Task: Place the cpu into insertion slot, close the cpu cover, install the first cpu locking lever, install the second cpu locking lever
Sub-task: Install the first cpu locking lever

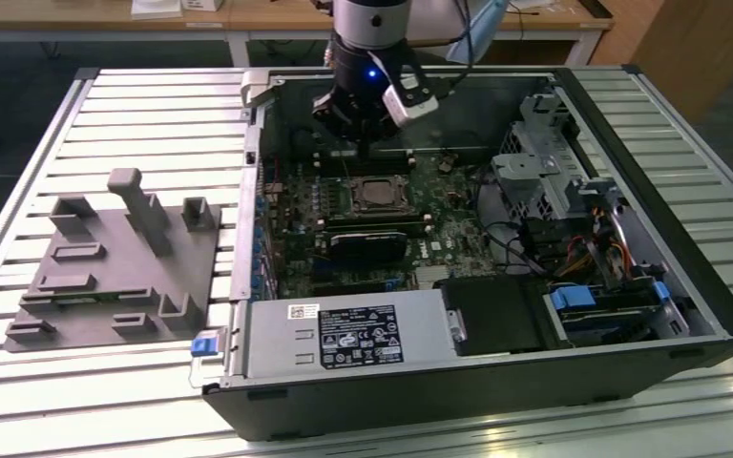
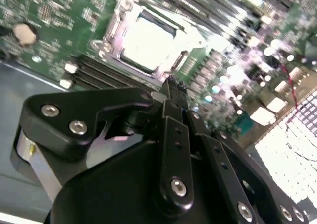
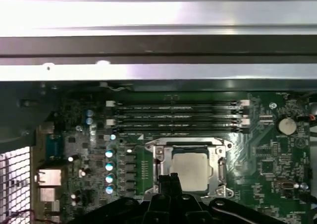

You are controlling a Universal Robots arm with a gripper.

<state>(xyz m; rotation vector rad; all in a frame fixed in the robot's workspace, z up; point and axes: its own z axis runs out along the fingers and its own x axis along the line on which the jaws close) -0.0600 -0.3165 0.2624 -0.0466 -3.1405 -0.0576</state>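
Chip (image 3: 190, 169) sat under its closed cover (image 3: 218, 170). Gripper (image 1: 366, 153) hovered at its 12 o'clock in the exterior view, fingers pressed together and empty, probably as a narrow pusher.

Setting: robotics lab/workshop. Evidence: slatted aluminium counter (image 1: 150, 105), opened computer case (image 1: 469, 393), grey fixture block (image 1: 99, 277), robot arm (image 1: 373, 21), wooden desks (image 1: 278, 14) behind.
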